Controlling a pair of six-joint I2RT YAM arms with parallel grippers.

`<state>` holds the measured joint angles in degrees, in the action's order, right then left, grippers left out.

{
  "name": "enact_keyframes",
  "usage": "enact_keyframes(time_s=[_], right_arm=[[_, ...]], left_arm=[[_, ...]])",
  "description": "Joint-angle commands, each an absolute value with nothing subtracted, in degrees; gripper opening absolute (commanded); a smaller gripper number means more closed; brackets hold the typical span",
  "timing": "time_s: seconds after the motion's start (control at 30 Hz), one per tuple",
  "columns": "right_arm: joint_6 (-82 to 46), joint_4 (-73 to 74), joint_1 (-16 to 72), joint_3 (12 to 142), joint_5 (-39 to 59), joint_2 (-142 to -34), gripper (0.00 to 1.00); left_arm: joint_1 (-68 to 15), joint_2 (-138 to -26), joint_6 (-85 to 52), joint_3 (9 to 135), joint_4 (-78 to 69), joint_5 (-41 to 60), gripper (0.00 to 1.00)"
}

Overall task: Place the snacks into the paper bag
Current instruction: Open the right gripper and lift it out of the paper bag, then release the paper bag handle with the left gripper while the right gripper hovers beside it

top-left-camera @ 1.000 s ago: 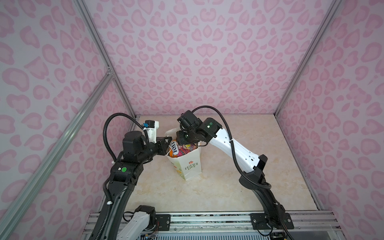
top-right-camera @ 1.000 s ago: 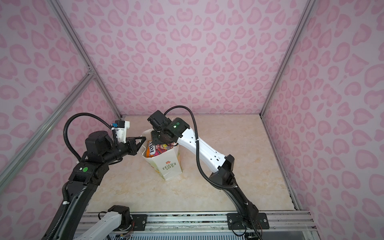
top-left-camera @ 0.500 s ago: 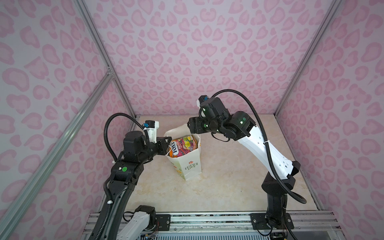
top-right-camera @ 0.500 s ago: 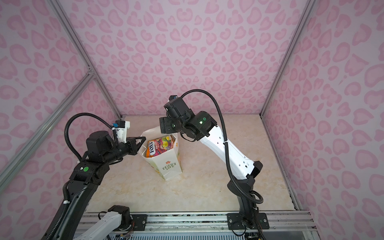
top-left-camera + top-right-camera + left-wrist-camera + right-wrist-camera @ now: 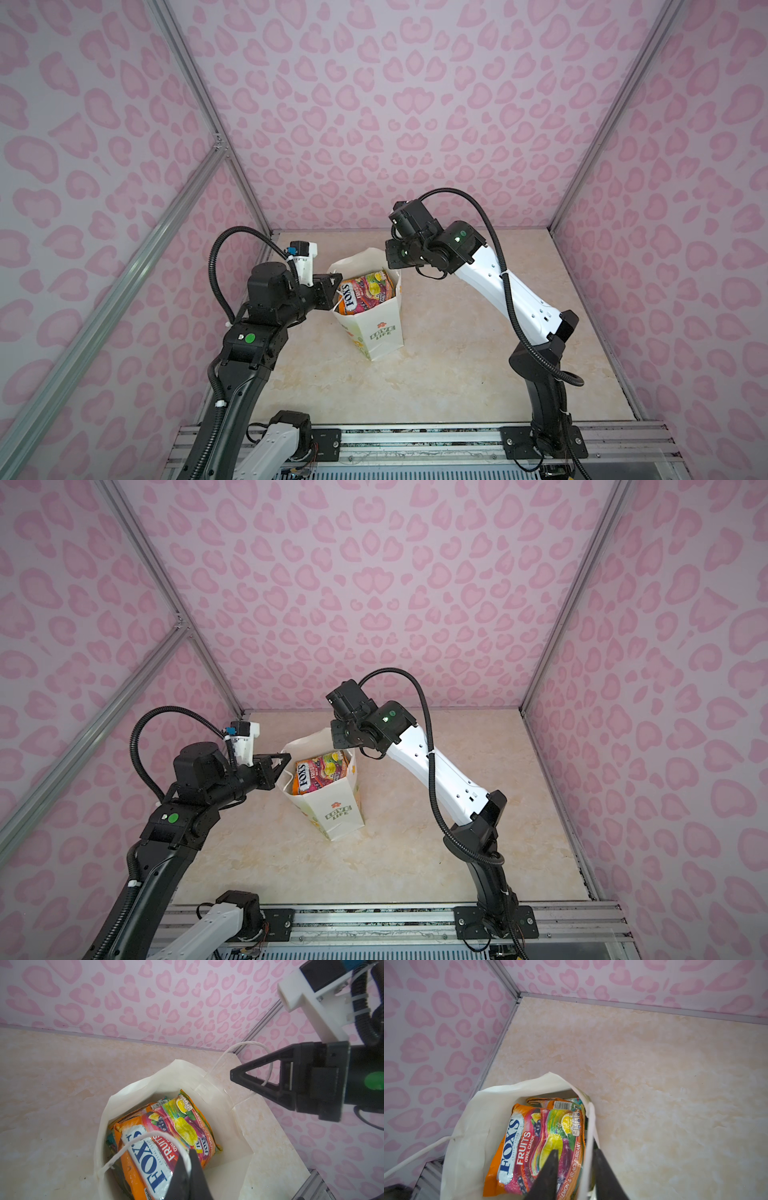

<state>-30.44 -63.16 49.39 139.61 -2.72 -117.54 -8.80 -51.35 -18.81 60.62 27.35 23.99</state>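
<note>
The bag (image 5: 376, 336) (image 5: 338, 812) was stood upright on the table (image 5: 457, 353), a little left of the middle in both top views. Its mouth was open at the top. The snacks (image 5: 365, 291) (image 5: 320, 769) were packed inside the bag. An orange pack (image 5: 145, 1167) (image 5: 508, 1147) with "FOX'S" on it was seen on top, with more packs tucked under and behind it.

The left fingers (image 5: 326, 291) (image 5: 274, 766) were placed at the left edge of the bag's mouth. In the left wrist view they were seen at the bottom of the frame, pressed tight together. The bag's string handle (image 5: 145, 1136) was pinched between them.

The right arm (image 5: 498, 291) (image 5: 432, 771) was bent over the table from the right, and its tip was held just above the upper right edge of the bag's mouth. In the right wrist view, at the bottom of the frame, a gap was seen between the right fingers (image 5: 548, 1172). The other handle (image 5: 588, 1142) was hung through that gap, close beside one finger, and it was not pinched. Part of the orange pack could be seen through the gap.
</note>
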Motion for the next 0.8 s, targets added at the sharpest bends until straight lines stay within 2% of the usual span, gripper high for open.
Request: enact_keyframes(time_s=[0.0,0.13,0.3,0.47,0.77], right_arm=[[-29.3,-59.4,49.2,139.0,2.1,-117.8,0.00],[-28.3,-57.8,48.8,136.8,3.2,-114.6,0.00],[-28.7,-51.4,45.8,124.4,3.2,-103.6,0.00],[-30.1,-45.3,41.6,110.2,4.3,-91.8,0.00],[-30.5,-42.9,36.4,100.4,9.1,-83.1,0.00]], left_arm=[[-8.7,-51.3,-17.9,60.4,25.8,22.7,0.04],[-8.9,-53.5,-18.6,63.1,27.7,22.6,0.04],[-10.8,-59.1,-22.9,74.2,29.8,27.1,0.03],[-25.0,-66.7,-22.3,87.2,31.4,20.7,0.03],[-26.8,-72.7,-27.7,88.3,27.7,17.3,0.03]])
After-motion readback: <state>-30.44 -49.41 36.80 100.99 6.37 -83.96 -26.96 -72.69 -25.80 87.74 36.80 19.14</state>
